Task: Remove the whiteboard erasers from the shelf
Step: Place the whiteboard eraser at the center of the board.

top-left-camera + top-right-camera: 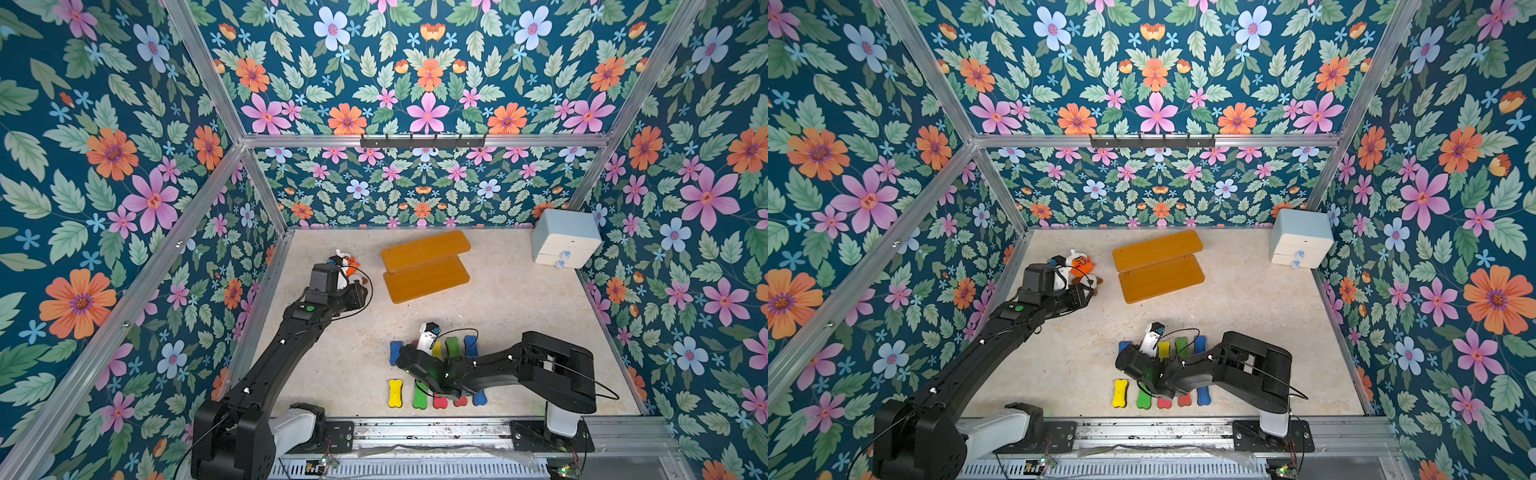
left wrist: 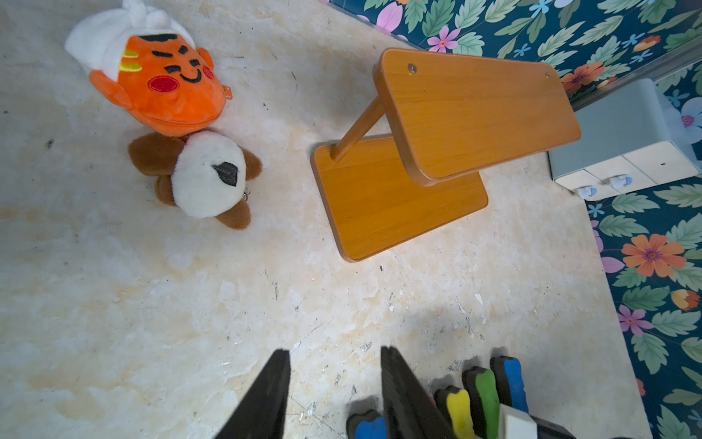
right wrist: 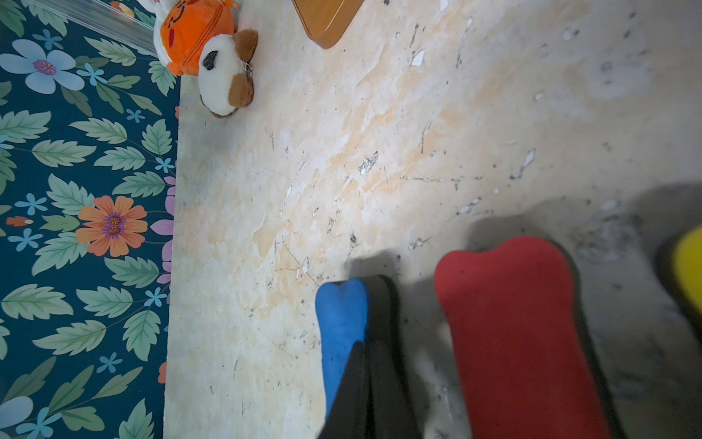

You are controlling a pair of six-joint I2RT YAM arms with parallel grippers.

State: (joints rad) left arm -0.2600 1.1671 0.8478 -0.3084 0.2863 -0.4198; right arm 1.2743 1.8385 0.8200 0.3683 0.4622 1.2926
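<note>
The orange-brown shelf [image 1: 426, 266] [image 1: 1158, 266] [image 2: 475, 114] stands at the back with both boards bare. Several whiteboard erasers lie in two rows on the table near the front, among them a yellow one [image 1: 395, 392], a green one [image 1: 420, 395] and a blue one [image 1: 395, 352]. My right gripper [image 3: 364, 349] hangs low over the back row's left end, shut, its fingers pressed together right at the blue eraser [image 3: 342, 323] and beside a red eraser [image 3: 513, 323]. My left gripper [image 2: 334, 349] is open over bare table with nothing between its fingers.
An orange plush [image 2: 163, 83] and a brown-white plush [image 2: 209, 178] lie at the back left, close to the left arm's wrist [image 1: 332, 282]. A pale blue-white drawer box [image 1: 565, 239] stands in the back right corner. Flowered walls enclose the table.
</note>
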